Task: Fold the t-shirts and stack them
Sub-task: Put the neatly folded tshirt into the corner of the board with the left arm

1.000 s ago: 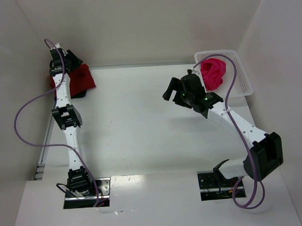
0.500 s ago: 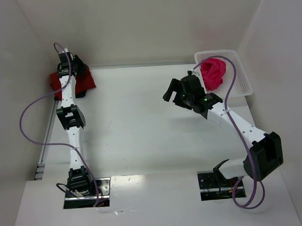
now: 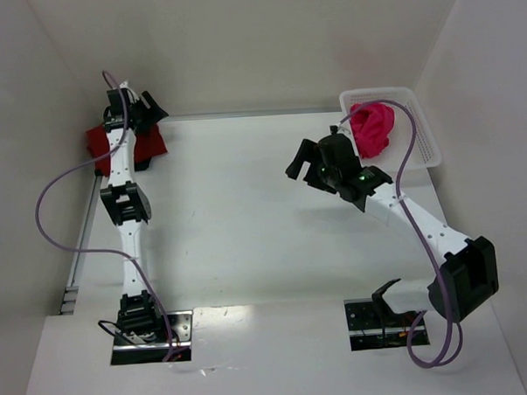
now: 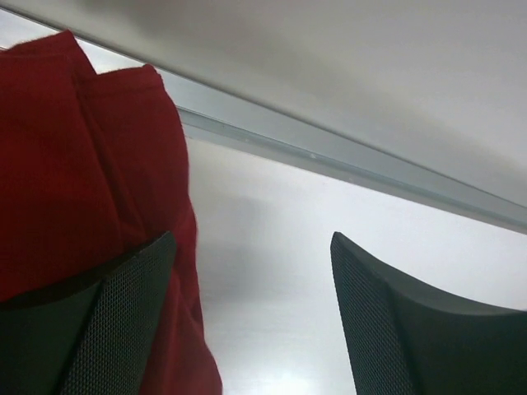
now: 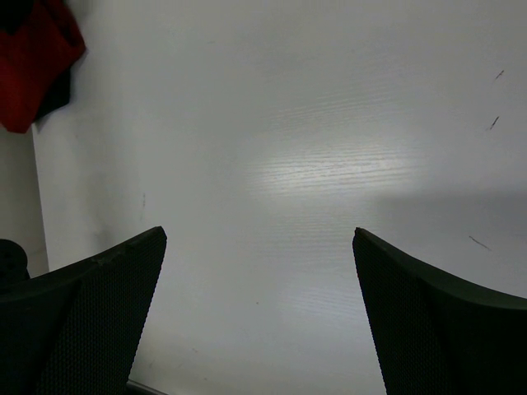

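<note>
The dark crimson t-shirt (image 3: 97, 138) lies folded at the back left corner of the table. It also fills the left of the left wrist view (image 4: 74, 164). My left gripper (image 3: 148, 110) is open and empty at the shirt's right edge by the back wall, and in its wrist view (image 4: 252, 239) the cloth lies against the left finger. The magenta-pink t-shirt (image 3: 372, 128) sits bunched in the white basket (image 3: 421, 138). My right gripper (image 3: 299, 161) is open and empty over bare table (image 5: 259, 234), left of the basket. A dark cloth edge (image 5: 56, 92) shows under the red shirt (image 5: 33, 66).
White walls close in the table at the back and both sides. A metal strip (image 4: 346, 164) runs along the foot of the back wall. The basket stands at the back right against the wall.
My left gripper has moved right, off the top of the red shirt to its right edge. The right arm has barely shifted.
</note>
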